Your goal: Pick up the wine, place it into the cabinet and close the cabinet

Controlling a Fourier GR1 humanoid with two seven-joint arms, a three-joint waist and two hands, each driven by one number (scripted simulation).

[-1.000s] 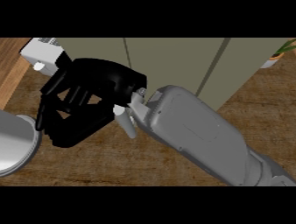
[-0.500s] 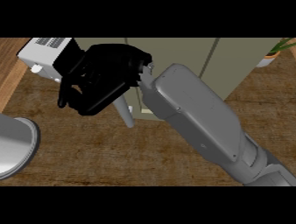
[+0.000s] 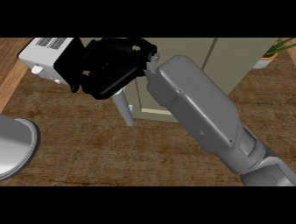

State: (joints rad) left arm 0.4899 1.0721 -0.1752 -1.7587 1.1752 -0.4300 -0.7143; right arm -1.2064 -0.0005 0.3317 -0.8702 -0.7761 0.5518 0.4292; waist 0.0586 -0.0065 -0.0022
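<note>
At the cabinet (image 3: 196,57) front, right robot hand (image 3: 108,65) fingers curled, grasp contents cannot be told.

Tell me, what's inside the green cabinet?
The cabinet interior cannot be seen. The right hand and forearm cover its front; only closed-looking panels show. No wine is visible.

Pale green cabinet (image 3: 196,57) at the far side of the wooden surface (image 3: 112,153), with no wine in sight.

The cabinet is a boxy, sage-coloured unit with flat front panels split by a thin vertical seam. Its lower left corner shows a lighter cream strip along the bottom edge. A slim pale grey door edge or handle (image 3: 123,109) slants down from that corner. Much of its left side is hidden. Whether the door is open or closed cannot be told.
</note>
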